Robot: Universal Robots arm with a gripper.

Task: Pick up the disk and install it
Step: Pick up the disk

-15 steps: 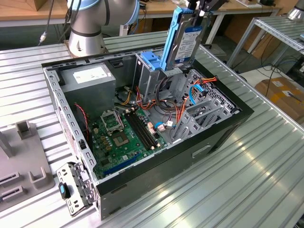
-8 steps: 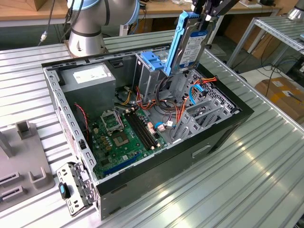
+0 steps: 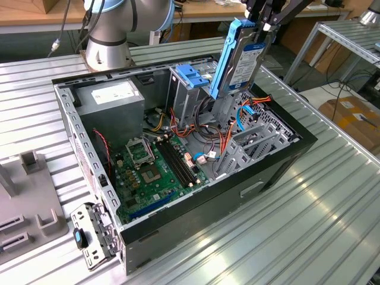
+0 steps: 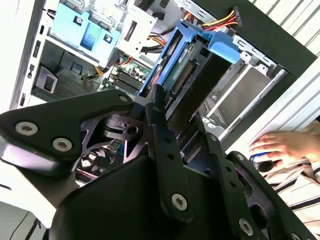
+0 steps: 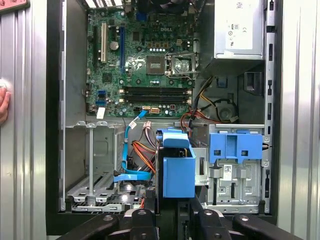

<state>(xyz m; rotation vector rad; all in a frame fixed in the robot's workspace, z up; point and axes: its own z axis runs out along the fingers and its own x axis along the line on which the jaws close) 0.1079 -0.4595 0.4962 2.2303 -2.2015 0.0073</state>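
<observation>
The gripper [image 3: 263,25] holds the disk [image 3: 242,58] by its upper end, with the fingers [image 3: 256,10] closed on it. The disk stands almost upright, a little tilted, over the drive bays of the open computer case [image 3: 261,178]. The case lies on the ribbed metal counter [image 3: 320,225]. Inside it are a green motherboard [image 3: 151,169] and a grey power supply [image 3: 113,98]

We're in a robotics lab: arm base [image 3: 107,44] on a ribbed aluminium bench [image 3: 309,225], open PC tower [image 3: 178,160] on it, wooden worktops [image 3: 29,15] behind, loose cables [image 3: 341,89] and a cardboard box [image 3: 350,116] on the floor.
</observation>
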